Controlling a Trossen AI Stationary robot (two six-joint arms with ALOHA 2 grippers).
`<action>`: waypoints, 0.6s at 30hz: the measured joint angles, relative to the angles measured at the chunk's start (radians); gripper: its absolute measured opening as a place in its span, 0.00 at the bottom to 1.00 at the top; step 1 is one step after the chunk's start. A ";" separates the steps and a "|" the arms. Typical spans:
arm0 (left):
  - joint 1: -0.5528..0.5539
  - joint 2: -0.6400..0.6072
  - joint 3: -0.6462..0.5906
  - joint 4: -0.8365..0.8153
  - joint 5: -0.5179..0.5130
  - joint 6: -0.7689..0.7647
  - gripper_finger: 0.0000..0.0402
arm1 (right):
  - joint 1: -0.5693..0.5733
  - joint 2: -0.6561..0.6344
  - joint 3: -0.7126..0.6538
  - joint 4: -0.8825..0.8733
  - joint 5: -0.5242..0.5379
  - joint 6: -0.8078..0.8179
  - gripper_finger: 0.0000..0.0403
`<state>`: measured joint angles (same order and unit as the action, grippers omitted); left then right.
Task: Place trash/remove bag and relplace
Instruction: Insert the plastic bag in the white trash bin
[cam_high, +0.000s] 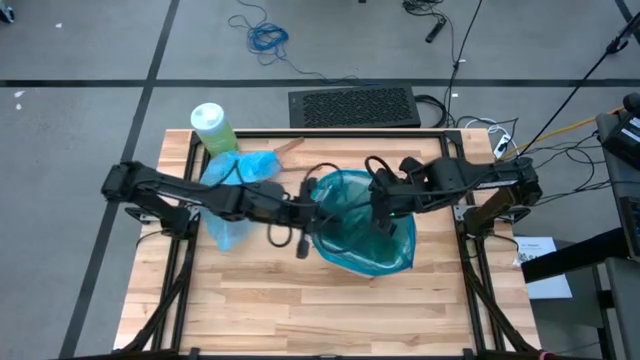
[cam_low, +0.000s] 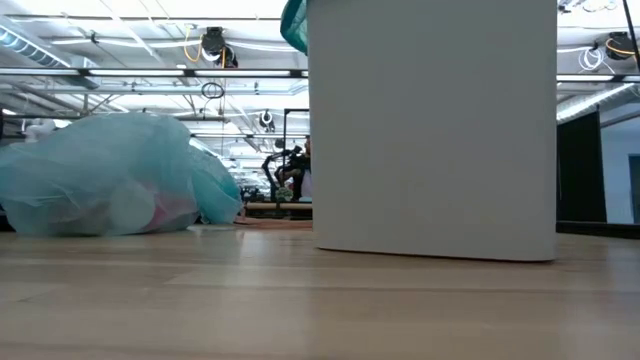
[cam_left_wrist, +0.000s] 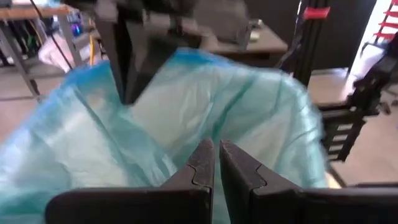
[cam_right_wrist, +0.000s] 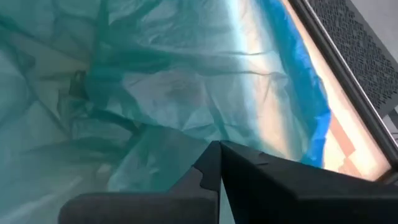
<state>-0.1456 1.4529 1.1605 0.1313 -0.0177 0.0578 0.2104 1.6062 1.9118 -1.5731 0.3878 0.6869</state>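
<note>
Step in hand: fitting the teal-green bag (cam_high: 362, 232) over the white wastebasket (cam_low: 432, 130), judged from both arms meeting at its mouth
Left tool (cam_high: 308, 214): at the left edge of the bin mouth; fingers nearly pressed together, thin film apparently pinched between them in the left wrist view, hard to confirm
Right tool (cam_high: 384, 212): over the right part of the mouth, inside the teal-green plastic; fingers fully pressed together, whether any film sits between them not discernible
Light blue bag (cam_high: 238, 192): lying bunched on the counter (cam_high: 300, 310) left of the bin, under the left arm, well apart from the right tool; in the low view a full, rounded heap with pale and pinkish contents faintly showing through
Trash: no loose pieces visible on the counter; presumably inside the light blue bag
Green bottle (cam_high: 213, 129): upright at the back left corner, clear of the work
Doing it well: keep hold of opposite sides of the rim, draw the film outward and down over the bin's edge evenly, avoid snagging or tearing thin plastic, steady the bin against tipping
Risk: film slipping from pressed fingers; liner collapsing into the bin
</note>
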 joint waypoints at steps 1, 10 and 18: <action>0.005 0.019 0.007 0.001 0.002 -0.004 0.06 | -0.002 0.000 0.000 0.002 0.001 -0.003 0.00; 0.029 0.056 0.042 -0.063 -0.077 0.004 0.06 | -0.013 -0.013 0.001 0.002 0.012 -0.020 0.00; 0.031 -0.009 0.036 -0.242 -0.150 -0.002 0.06 | -0.013 -0.017 0.002 0.004 0.010 -0.022 0.00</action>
<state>-0.1146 1.4438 1.1969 -0.1104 -0.1673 0.0559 0.1978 1.5890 1.9137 -1.5694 0.3980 0.6647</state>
